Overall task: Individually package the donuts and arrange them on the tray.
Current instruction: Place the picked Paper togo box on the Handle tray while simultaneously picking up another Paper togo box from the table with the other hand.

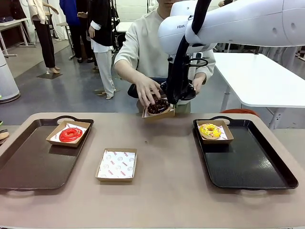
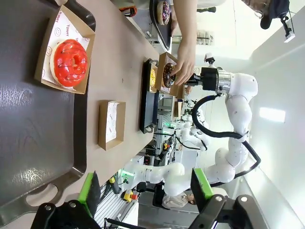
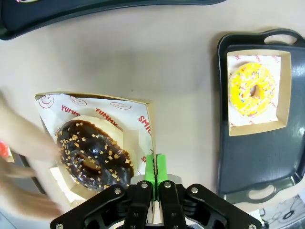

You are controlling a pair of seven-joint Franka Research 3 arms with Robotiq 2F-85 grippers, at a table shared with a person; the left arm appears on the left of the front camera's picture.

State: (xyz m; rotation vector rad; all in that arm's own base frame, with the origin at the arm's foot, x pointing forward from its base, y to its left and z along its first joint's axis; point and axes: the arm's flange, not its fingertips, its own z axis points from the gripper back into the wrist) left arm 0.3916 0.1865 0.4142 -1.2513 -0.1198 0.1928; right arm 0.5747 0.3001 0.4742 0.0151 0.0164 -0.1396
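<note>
pinching the rim of a cardboard box (image 3: 95, 98) between its green pads, the right gripper (image 3: 155, 164) sits at the far table edge, jaws clamped on that box. chocolate donut (image 1: 158, 106) lies inside it, and a person's hand (image 1: 147, 90) rests on the donut. red donut (image 1: 70, 134) boxed on the left tray (image 1: 28, 167). yellow donut (image 1: 209, 130) boxed on the right tray (image 1: 248, 167). empty paper-lined box (image 1: 116, 164) on the table between the trays. left gripper (image 2: 146, 186) off to the side of the left tray, jaws wide apart.
</note>
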